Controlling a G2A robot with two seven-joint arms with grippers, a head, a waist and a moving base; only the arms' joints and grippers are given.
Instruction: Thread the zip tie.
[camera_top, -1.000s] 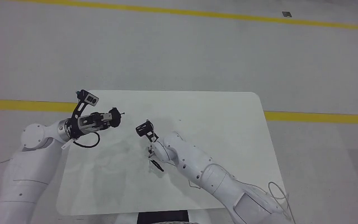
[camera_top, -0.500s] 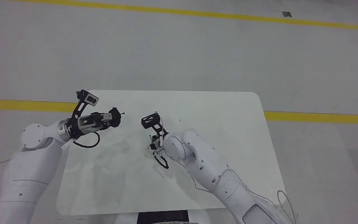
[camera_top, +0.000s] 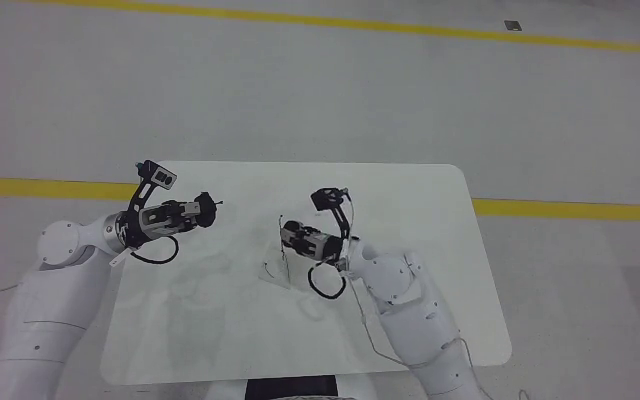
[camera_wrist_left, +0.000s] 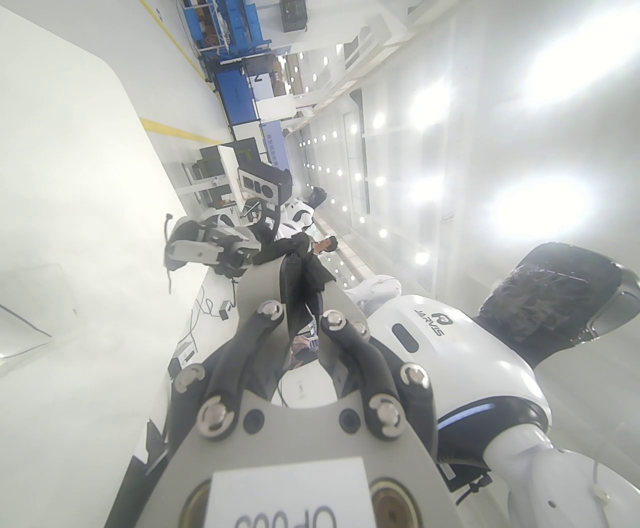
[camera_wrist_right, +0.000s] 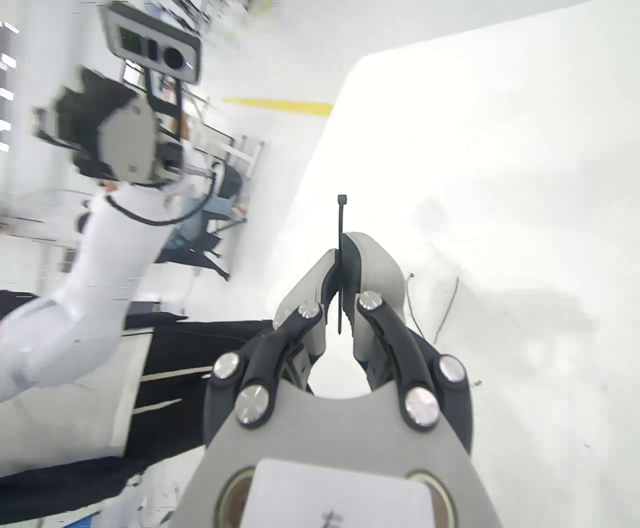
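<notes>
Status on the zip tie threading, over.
Right end effector shut on zip tie, head end protruding. Left end effector shut, apart from it, over table. Clear packet flat on table; gap between them open.

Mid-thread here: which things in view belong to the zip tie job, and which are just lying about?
Belongs to the job:
- zip tie, pinched in the right gripper, head end sticking out past the fingertips
- left gripper, shut, apart from the right one

Lying about:
- clear plastic bag, flat on the table near the right gripper
</notes>
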